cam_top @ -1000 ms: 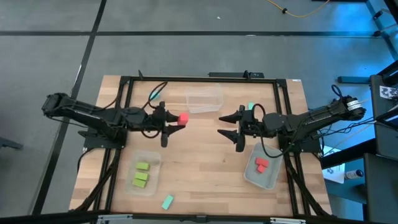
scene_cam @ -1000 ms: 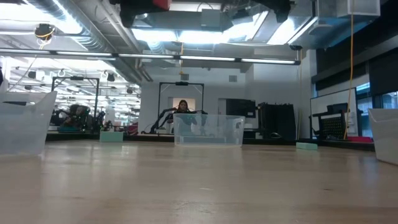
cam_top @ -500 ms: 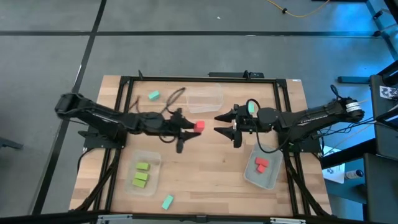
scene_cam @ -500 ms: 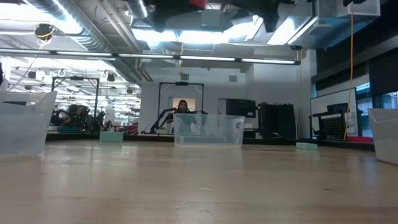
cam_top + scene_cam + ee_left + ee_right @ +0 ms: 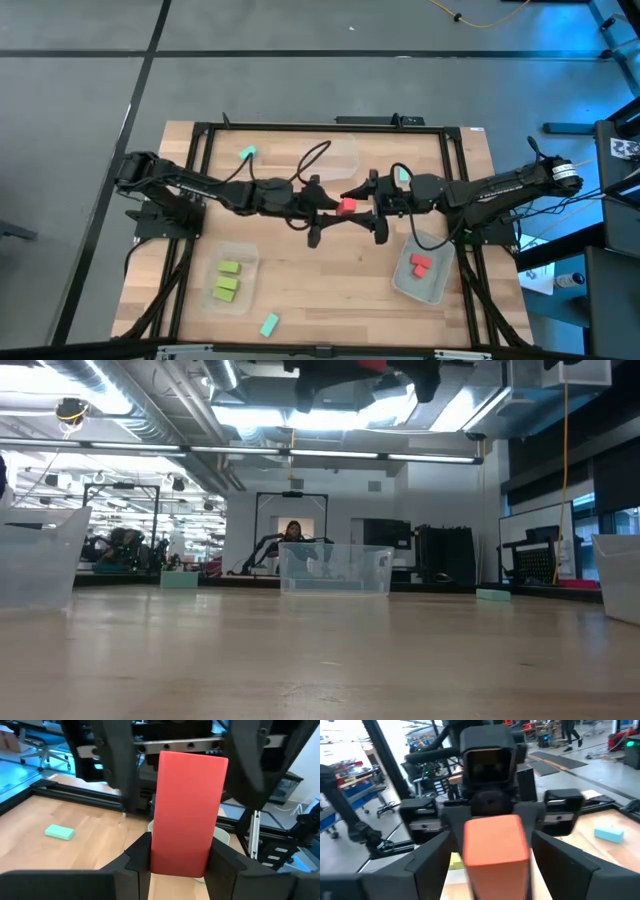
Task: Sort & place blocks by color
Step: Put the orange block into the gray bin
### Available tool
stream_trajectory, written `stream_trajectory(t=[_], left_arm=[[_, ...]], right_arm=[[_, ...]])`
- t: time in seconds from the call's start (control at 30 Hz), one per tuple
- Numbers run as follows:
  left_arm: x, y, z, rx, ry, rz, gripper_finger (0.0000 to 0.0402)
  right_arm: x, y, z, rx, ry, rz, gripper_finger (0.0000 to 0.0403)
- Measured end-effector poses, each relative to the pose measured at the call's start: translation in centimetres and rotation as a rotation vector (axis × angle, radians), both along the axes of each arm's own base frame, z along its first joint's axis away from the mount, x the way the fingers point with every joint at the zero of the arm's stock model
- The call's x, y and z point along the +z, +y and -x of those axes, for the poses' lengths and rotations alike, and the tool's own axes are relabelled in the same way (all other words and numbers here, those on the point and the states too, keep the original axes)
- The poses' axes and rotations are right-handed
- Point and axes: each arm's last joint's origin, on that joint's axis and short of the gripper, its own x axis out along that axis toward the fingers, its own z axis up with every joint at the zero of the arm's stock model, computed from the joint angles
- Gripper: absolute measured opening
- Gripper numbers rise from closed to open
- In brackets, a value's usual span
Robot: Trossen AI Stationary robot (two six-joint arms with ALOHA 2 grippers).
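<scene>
My left gripper (image 5: pixel 332 207) is shut on a red-pink block (image 5: pixel 346 207) high above the table's middle. My right gripper (image 5: pixel 364 207) faces it, open, its fingers (image 5: pixel 427 865) standing on either side of the block's free end (image 5: pixel 495 842) with a gap on each side. Two red-pink blocks (image 5: pixel 419 264) lie in the right tub (image 5: pixel 436 288). Three lime green blocks (image 5: pixel 227 282) lie in the left tub (image 5: pixel 247 300). Teal blocks lie on the table at the near edge (image 5: pixel 268 324), at the far left (image 5: pixel 246 153), and behind the right arm (image 5: pixel 402 174). My left gripper pinches the red-pink block between its two fingers by the block's near end (image 5: pixel 177 857). The fingers come level from the table's left. The block is lifted clear of the table and sticks out past the fingertips toward my right gripper.
An empty clear tub (image 5: pixel 338 156) stands at the far middle of the table, also seen in the low view (image 5: pixel 335 568). A black frame (image 5: pixel 200 150) runs around the table's edges. Bare wood lies between the two near tubs.
My left gripper has carried the red-pink block toward the table's right edge, from left of centre to the middle. My right gripper has moved a little toward the left edge, staying open. The block now stands between my right gripper's fingers.
</scene>
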Motion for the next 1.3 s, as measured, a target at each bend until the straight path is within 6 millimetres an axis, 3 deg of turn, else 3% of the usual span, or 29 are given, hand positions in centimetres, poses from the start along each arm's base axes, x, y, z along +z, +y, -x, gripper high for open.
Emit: stream_trajectory(t=[0.23,0.47,0.57,0.8,0.9,1.07,1.2,1.3], left_arm=[[0.3,0.1,0.1,0.016,-0.007,-0.017,0.0125],[0.2,0.0,0.1,0.006,-0.004,-0.022,0.0124],[0.2,0.0,0.1,0.006,-0.004,-0.026,0.0128],[0.4,0.4,0.5,-0.03,0.023,-0.043,0.0187],[1.1,1.1,1.9,-0.026,0.096,-0.041,0.0199],[3.7,2.6,6.0,0.025,0.175,-0.042,0.0201],[6.6,2.7,9.1,0.067,0.063,-0.075,0.0201],[7.4,2.3,10.7,0.105,-0.06,-0.104,0.0201]], right_arm=[[0.1,0.0,0.1,0.01,-0.002,-0.002,0.0256],[0.0,0.0,0.1,0.009,0.002,0.012,0.0136],[0.0,0.0,0.1,0.026,0.003,0.014,0.0135],[0.3,0.0,0.8,0.053,0.036,0.0,0.0135],[0.9,-0.5,2.6,0.053,0.094,0.007,0.0135],[2.2,-1.2,6.5,0.038,0.159,0.01,0.0135],[3.7,-1.6,8.7,0.0,0.087,0.007,0.0135],[4.3,-1.7,9.5,-0.039,0.039,0.028,0.0135]])
